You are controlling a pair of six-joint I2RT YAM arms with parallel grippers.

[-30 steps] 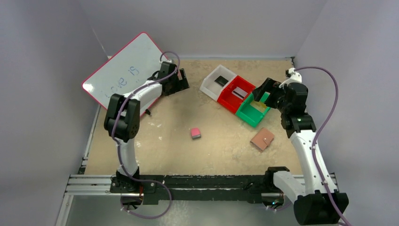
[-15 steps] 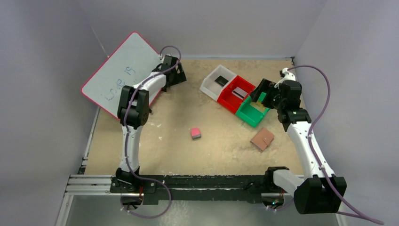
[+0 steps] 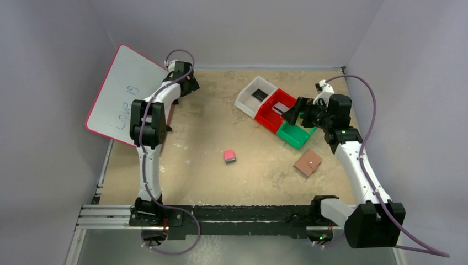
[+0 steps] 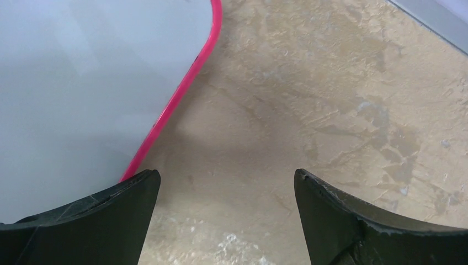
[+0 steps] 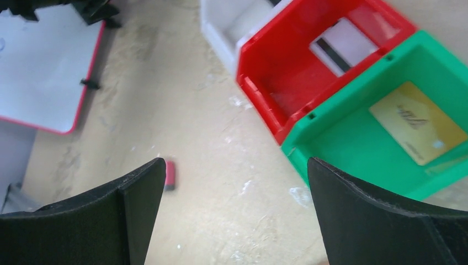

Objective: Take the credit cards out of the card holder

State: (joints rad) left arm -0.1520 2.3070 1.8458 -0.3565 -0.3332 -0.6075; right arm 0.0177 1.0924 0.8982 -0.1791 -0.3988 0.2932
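Cards [image 5: 418, 122] out of holder [image 3: 308, 163], sorted one per bin, prob. by colour. Gold card [image 5: 418, 122] flat in green bin [image 5: 353, 138], striped grey card [image 5: 343, 44] in red bin [image 5: 276, 83], black card [image 3: 258, 95] in white bin [image 3: 245, 104]. Bins touching in a diagonal row at far right of table [image 3: 209, 182].

Holder folded shut, flat on table nearer the arms than green bin and apart from it. Can't tell if anything left inside.

R gripper [image 5: 236, 163] above bins, tilted well over – jaws spread wide, nothing between. Looks like post-drop move left across bins.

L gripper [image 4: 223, 176] likewise spread and empty, moving at far left beside whiteboard [image 3: 118, 94] rim as board shifts left. Contact w/ whiteboard: can't tell.

Eraser [image 3: 229, 157] alone mid-table, not involved.

Judged: task done or near done.
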